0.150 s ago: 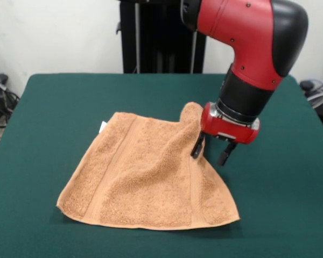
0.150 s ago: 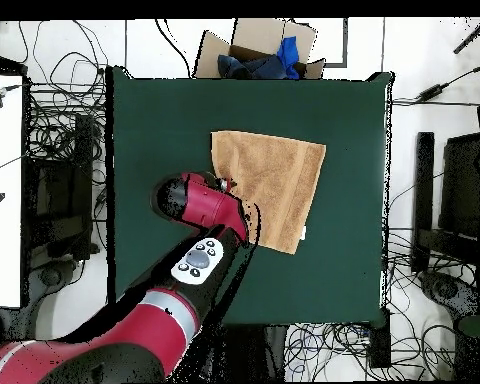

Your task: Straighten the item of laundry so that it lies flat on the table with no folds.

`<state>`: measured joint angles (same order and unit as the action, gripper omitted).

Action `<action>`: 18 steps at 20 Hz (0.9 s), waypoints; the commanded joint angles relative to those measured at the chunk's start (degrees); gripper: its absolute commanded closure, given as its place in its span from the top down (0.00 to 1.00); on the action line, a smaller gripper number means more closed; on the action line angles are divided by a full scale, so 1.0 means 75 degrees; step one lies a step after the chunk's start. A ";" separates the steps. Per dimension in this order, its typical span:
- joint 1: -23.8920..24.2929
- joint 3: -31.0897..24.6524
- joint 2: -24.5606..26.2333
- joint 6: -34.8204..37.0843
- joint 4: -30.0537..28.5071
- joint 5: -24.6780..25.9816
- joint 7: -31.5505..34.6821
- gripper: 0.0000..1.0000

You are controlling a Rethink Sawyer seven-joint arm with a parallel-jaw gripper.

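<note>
The item of laundry (image 1: pixel 145 174) is a tan towel spread over the middle of the green table (image 1: pixel 70 97). It lies mostly flat, but its far right corner (image 1: pixel 192 112) is bunched up into a raised hump. A small white tag (image 1: pixel 103 127) shows at its far left corner. My gripper (image 1: pixel 211 150) hangs at the towel's right edge just below that hump. It is open, with one finger (image 1: pixel 197 146) against the cloth and the other finger over bare table. In the overhead view the towel (image 2: pixel 279 185) lies right of my red wrist (image 2: pixel 199 200), which hides the fingers.
An open cardboard box (image 2: pixel 259 55) with blue cloth stands on the floor past the table's (image 2: pixel 154 120) top edge in the overhead view. Cables and black equipment (image 2: pixel 449 200) lie on the floor on both sides. The table runs on below the towel in the front view.
</note>
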<state>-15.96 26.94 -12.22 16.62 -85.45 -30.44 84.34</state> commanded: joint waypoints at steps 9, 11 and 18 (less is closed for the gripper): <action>-0.0126 -0.0872 0.0385 0.0365 -0.0027 -0.0459 0.2319 0.00; -0.0144 -0.0826 0.0399 0.0419 -0.0014 -0.0481 0.2326 0.00; -0.0224 -0.0674 0.0493 0.0446 0.0065 -0.0539 0.2350 0.00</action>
<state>-17.20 26.93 -10.79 16.61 -85.36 -31.94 84.34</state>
